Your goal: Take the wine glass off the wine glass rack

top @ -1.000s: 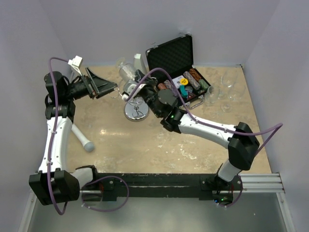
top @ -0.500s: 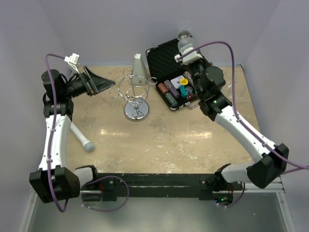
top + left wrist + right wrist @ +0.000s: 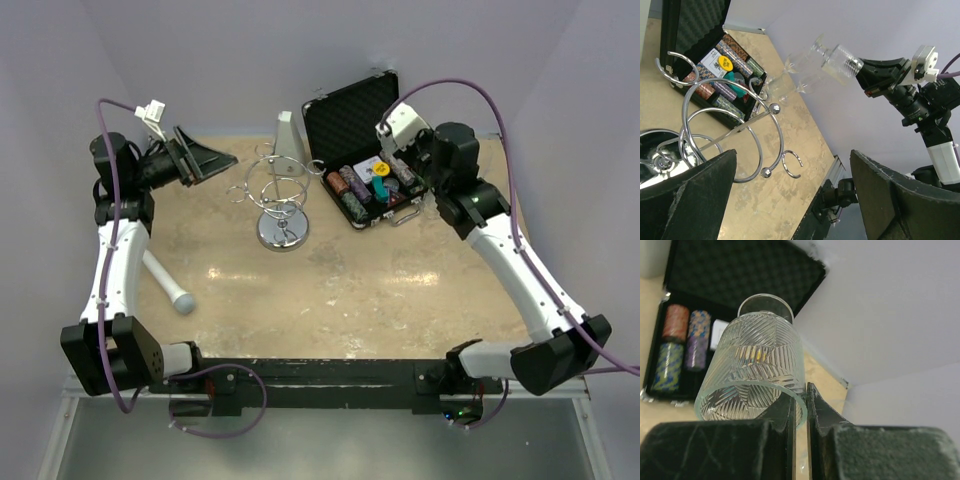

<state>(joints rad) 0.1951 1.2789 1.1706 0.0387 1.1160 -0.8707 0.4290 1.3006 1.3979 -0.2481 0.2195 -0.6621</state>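
Note:
The chrome wine glass rack (image 3: 280, 200) stands mid-table on its round mirrored base, and its wire loops (image 3: 732, 135) hold nothing. The ribbed clear wine glass (image 3: 755, 365) hangs in the air above the open case, foot pointing away. My right gripper (image 3: 801, 392) is shut on the bowl's rim wall, one finger inside and one outside. The left wrist view shows that glass (image 3: 839, 61) lying sideways out of the right gripper (image 3: 865, 75). From above, the right gripper (image 3: 405, 158) is over the case. My left gripper (image 3: 205, 160) stays open left of the rack, nothing between its fingers (image 3: 792, 155).
An open black case (image 3: 370, 150) of poker chips lies right of the rack. Other clear glasses (image 3: 782, 86) stand on the table beyond the case. A white stick with a grey tip (image 3: 165, 285) lies at the left. A pale wedge (image 3: 288, 135) stands behind the rack.
My right arm has swung from the rack to the right, carrying the wine glass clear of the loops to above the case. The left gripper has drawn back slightly.

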